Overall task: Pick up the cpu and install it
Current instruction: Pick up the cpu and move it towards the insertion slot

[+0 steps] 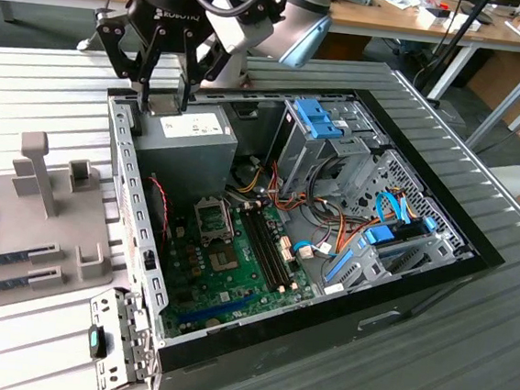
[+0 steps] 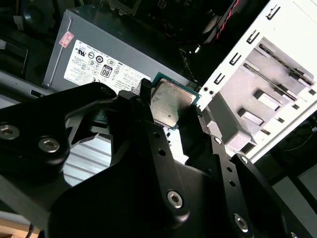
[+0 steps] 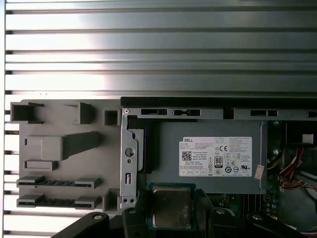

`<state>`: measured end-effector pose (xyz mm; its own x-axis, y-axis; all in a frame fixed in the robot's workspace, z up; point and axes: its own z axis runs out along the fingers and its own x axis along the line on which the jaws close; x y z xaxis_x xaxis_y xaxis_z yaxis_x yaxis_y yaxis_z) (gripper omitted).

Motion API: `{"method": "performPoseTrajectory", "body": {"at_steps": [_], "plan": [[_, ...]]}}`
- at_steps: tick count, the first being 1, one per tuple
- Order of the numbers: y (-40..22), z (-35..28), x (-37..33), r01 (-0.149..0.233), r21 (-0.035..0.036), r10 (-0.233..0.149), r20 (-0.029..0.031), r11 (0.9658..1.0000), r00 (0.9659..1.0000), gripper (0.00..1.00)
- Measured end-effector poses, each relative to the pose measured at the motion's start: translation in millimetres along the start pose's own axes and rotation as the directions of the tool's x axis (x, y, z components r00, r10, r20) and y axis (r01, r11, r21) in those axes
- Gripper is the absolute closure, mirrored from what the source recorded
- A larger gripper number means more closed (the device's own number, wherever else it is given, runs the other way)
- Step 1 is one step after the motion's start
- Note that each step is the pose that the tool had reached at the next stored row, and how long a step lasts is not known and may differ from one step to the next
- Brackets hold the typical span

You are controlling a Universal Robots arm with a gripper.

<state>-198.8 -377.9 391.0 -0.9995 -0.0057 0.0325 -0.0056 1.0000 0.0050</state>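
Note:
My gripper point(image 1: 163, 101) is shut on the cpu point(image 1: 164, 106), a flat square chip with a silver-grey top and thin green rim. Both wrist views show the cpu point(image 2: 168, 103) point(image 3: 171, 206) pinched by its edges between the two black fingers point(image 2: 144, 94) point(image 3: 210, 218). It hangs level over the back left corner of the open computer case point(image 1: 135, 201), just above the grey power supply point(image 1: 186, 146) point(image 3: 213, 156). The open processor socket point(image 1: 213, 218) sits on the green motherboard point(image 1: 230, 270), nearer the front than the gripper.
A grey holder plate point(image 1: 27, 219) point(image 3: 64, 148) with upright posts and long memory sticks point(image 1: 10, 258) lies at the exterior view's left, beside the case. Drive cages with blue clips point(image 1: 322, 123), cable bundles point(image 1: 330, 229) and memory slots point(image 1: 269, 247) crowd the case interior.

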Motion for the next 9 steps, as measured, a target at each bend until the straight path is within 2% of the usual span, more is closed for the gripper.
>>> {"method": "performPoseTrajectory", "body": {"at_steps": [9], "plan": [[0.0, 0.3, -5.9, 0.000, 0.0000, 0.000, 0.0000, 1.0000, 1.0000, 0.53]]}}
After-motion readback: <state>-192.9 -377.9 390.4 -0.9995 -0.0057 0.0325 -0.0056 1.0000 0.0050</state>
